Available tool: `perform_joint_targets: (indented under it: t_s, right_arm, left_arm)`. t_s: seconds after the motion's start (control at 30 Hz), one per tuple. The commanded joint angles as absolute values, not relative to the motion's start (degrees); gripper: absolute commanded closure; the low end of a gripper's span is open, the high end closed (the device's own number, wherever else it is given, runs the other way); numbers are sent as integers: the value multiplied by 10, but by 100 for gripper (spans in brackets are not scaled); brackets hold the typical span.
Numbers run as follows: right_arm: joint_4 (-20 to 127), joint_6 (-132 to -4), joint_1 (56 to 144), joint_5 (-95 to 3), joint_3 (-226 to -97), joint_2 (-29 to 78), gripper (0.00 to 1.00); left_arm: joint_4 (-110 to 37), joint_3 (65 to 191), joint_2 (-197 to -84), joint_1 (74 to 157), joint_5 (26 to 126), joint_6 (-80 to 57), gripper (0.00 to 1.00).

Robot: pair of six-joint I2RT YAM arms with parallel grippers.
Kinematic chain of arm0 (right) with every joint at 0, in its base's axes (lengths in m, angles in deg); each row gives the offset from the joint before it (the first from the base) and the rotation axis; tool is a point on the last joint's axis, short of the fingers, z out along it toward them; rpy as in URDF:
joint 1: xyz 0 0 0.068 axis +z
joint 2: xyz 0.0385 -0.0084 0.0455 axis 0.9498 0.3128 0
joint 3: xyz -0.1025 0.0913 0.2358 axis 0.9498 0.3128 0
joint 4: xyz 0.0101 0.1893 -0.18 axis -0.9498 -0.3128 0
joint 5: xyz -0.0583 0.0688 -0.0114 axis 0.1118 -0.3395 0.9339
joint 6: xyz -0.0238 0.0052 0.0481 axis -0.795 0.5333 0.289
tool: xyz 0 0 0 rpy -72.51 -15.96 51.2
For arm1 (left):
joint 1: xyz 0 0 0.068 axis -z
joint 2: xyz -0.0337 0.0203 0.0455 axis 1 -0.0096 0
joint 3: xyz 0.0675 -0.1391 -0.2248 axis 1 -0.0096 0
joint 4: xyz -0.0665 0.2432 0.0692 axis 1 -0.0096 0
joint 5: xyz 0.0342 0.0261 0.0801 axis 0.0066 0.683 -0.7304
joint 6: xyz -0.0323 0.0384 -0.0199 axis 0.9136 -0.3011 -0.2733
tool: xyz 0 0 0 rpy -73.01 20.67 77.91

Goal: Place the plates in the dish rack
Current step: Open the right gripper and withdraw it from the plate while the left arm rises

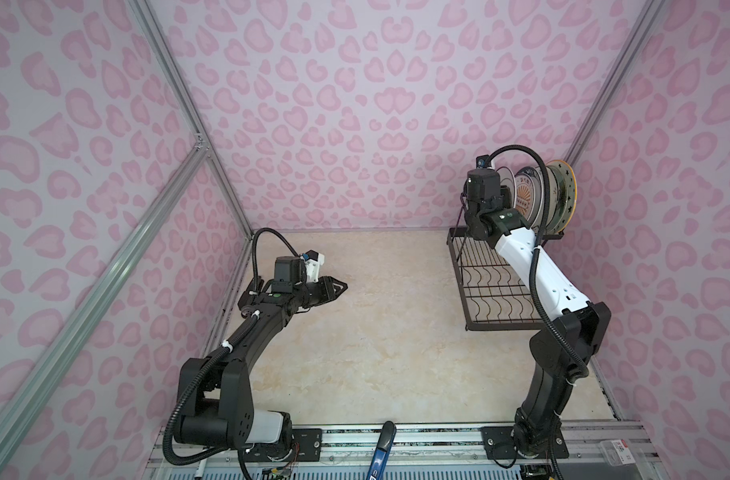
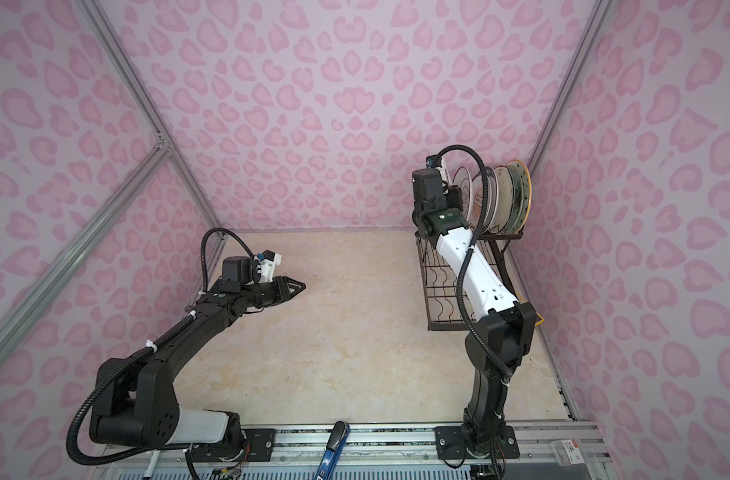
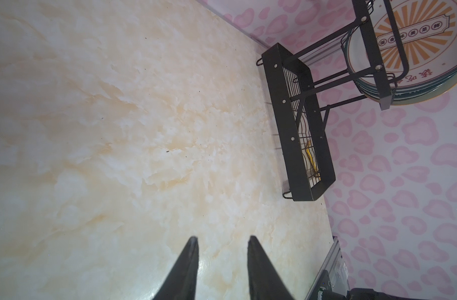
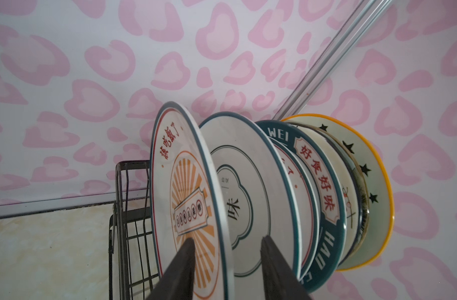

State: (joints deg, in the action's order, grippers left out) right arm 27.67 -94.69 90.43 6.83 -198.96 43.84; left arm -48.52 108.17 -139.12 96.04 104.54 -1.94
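Plates (image 4: 271,192), seven counted by their rims, stand on edge in the upper tier of the black wire dish rack (image 3: 284,114) at the far right corner of the surface (image 1: 376,332). The right arm (image 1: 533,270) crosses above the lower tier. The right fingers (image 4: 185,262) are spread, straddling the rim of the front orange-sunburst plate (image 4: 185,187); whether they touch it cannot be told. The white plate (image 4: 250,181) behind bears 味. The dark-rimmed plate (image 4: 323,246) reads "WEI" and 好食好味. The left fingers (image 3: 185,267) are spread above bare surface near its left edge. One blue-handled tool (image 1: 382,449) lies at the near edge.
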Motion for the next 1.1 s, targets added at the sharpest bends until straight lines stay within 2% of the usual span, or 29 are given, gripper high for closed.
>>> perform_joint_targets:
  t_s: [0.0,0.27,0.63,0.7,0.77,1.03,1.07]
  right_arm:
    - [291,-950,905,59,-1989,431,57]
    - [305,-944,904,43,-1972,398,54]
    - [364,-919,908,-27,-1865,302,51]
    - [376,-915,909,-50,-1848,285,49]
    - [393,-910,908,-83,-1827,266,47]
    - [471,-890,909,-211,-1726,189,34]
    - [481,-886,909,-225,-1712,178,32]
  left_arm:
    - [-484,1087,-1383,960,1042,-25,65]
    - [-484,1093,-1379,958,1035,-21,65]
    - [-498,1114,-1364,952,1022,-26,65]
    - [-502,1119,-1357,950,1018,-29,65]
    - [-509,1126,-1352,948,1015,-34,60]
    - [-490,1163,-1334,934,1004,-32,59]
    - [-489,1169,-1333,933,1003,-33,54]
